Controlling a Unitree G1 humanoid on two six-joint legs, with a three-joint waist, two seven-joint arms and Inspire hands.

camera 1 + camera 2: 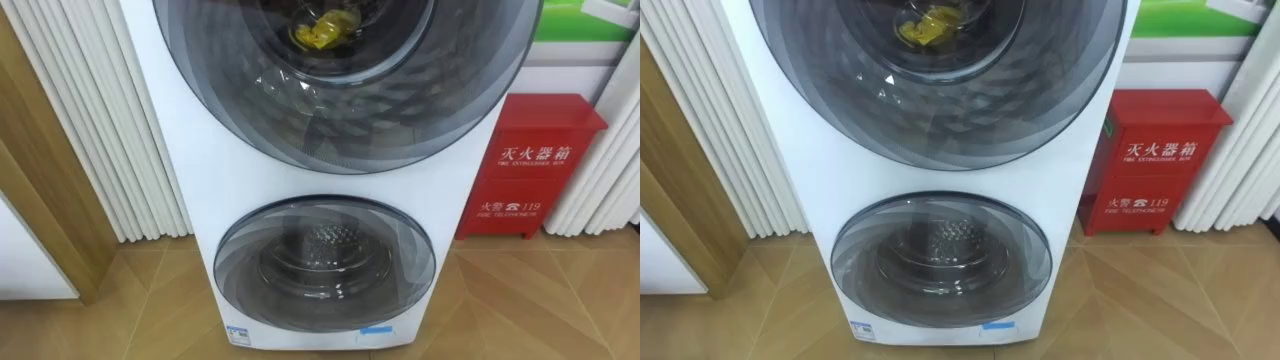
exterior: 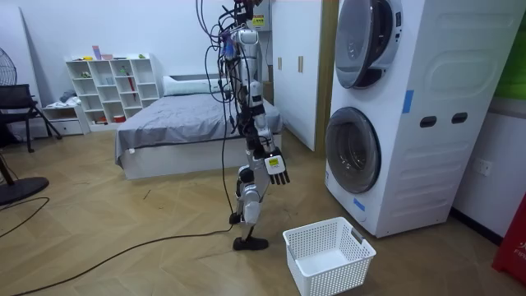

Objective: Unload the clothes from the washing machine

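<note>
White stacked washing machine [image 1: 205, 170] dead ahead in the eye views, close, with two round doors of dark tinted glass set one above the other. Behind the glass of the upper round door [image 1: 340, 110], deep in the drum, a crumpled yellow cloth [image 1: 322, 30], up near the top edge of the view and well above floor level. Behind the lower round door [image 1: 325, 265], the perforated grey metal back of the second drum [image 1: 330, 240]. Just to the right of the machine, a red metal fire-extinguisher cabinet [image 1: 535, 165] with white lettering, standing on the floor against the wall. To the left, white pleated wall panels [image 1: 90, 120], then the brown wooden side of a white wardrobe. Underneath everything, pale wooden herringbone floor [image 1: 520, 300].

From the room view: stands upright on that floor, a short way from the machine's front, facing it, with a low bed under a grey cover [image 2: 181, 123] behind. Lets the right hand [image 2: 277, 168] hang in front of the thighs, fingers straight, loosely spread and pointing down, gripping nothing. On the floor just beside the feet, between robot and machine, a white plastic lattice laundry basket [image 2: 329, 256], upright, open side up. Beyond the bed, against the far wall, a white cubby shelf [image 2: 111, 86] with small items in its compartments; at the room view's left edge, a black chair [image 2: 16, 103].
</note>
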